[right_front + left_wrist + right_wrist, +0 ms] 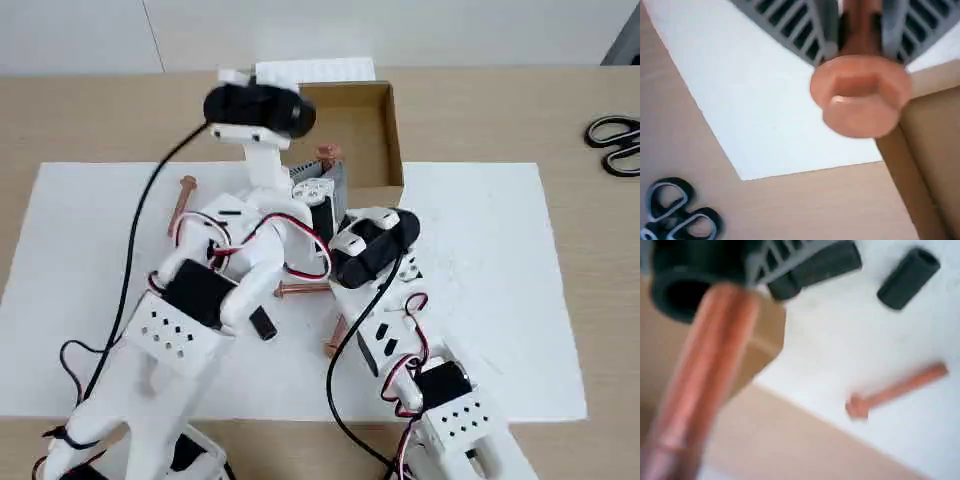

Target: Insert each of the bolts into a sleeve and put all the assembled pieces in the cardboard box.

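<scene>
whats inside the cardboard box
The visible right part of the cardboard box shows only bare floor. Its left part is covered by the left arm's black wrist camera, hiding anything there.

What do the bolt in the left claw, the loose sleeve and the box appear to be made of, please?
The bolt looks like smooth copper-coloured plastic: soft sheen, no metallic glint. The sleeve seems matte black plastic or rubber; unclear which. The box is dull brown cardboard, thin-walled.

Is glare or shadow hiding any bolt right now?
High view: even light, soft shadows only, loose bolt on the sheet plain. Left wrist view: small sheen on the head of the held bolt. Right wrist view: no glare on the lying bolt.
</scene>
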Action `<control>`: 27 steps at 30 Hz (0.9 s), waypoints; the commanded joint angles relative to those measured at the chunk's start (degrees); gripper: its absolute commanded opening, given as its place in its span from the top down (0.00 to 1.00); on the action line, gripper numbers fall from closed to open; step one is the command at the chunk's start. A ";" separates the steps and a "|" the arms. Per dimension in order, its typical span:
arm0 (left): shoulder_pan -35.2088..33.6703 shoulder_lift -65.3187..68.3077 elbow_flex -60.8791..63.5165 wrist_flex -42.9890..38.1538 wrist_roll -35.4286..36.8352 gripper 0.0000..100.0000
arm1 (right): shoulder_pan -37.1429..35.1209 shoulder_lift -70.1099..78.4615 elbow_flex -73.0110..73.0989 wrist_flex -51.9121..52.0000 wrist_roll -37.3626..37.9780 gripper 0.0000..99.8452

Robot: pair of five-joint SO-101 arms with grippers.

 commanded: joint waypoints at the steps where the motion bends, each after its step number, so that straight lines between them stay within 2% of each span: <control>1: 0.09 -0.44 -15.69 4.48 0.70 0.99 | -0.48 -2.42 -0.35 -0.40 1.23 1.00; 5: -3.96 -0.26 -24.57 7.47 0.70 0.99 | -0.48 -10.24 1.58 -0.40 1.23 1.00; 10: -4.31 2.73 -25.45 14.68 1.23 0.99 | -0.57 -21.85 11.25 -0.40 1.49 1.00; 15: -4.04 3.43 -25.80 14.95 4.13 0.99 | -0.57 -34.15 15.03 1.45 1.14 1.00; 22: 4.48 3.87 -25.71 13.10 3.96 0.99 | -0.48 -39.25 14.77 3.74 1.58 1.00; 27: 5.10 3.78 -19.82 13.36 3.96 0.99 | -0.66 -39.25 14.77 3.82 1.58 1.00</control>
